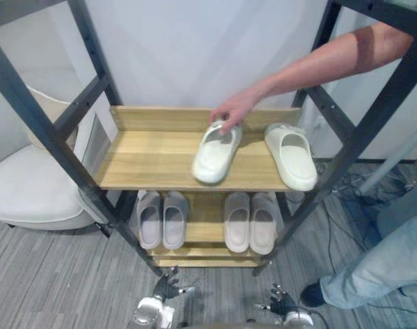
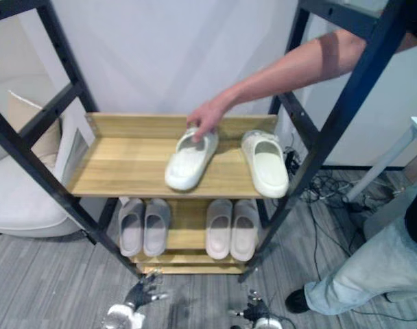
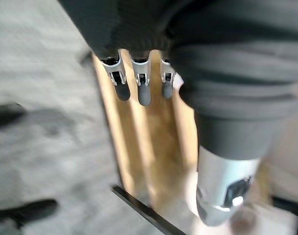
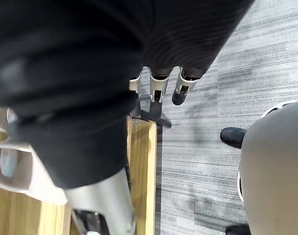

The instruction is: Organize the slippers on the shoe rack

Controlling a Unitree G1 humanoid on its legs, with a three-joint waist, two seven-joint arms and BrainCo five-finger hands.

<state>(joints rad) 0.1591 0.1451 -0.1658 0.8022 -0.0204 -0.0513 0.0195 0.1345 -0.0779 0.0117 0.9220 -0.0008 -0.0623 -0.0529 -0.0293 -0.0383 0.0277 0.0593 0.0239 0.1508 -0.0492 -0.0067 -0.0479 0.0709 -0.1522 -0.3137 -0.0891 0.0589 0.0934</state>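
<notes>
Skewed white slipper [image 1: 217, 152] mid top shelf [image 1: 143, 161], heel angled front-left, person's hand [image 1: 230, 110] on its back end. Left hand [image 1: 169, 286] and right hand [image 1: 280, 301] hang far below, fingers loose, empty; left looks slightly nearer.

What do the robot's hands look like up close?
The left hand and right hand match: slim silver fingers with dark rounded tips, a thicker silver thumb, and a dark ribbed cover over the back and wrist.

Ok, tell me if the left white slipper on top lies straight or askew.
Askew: the left white slipper angles its near end leftward, away from the right white slipper; a person's hand rests on its far end.
</notes>
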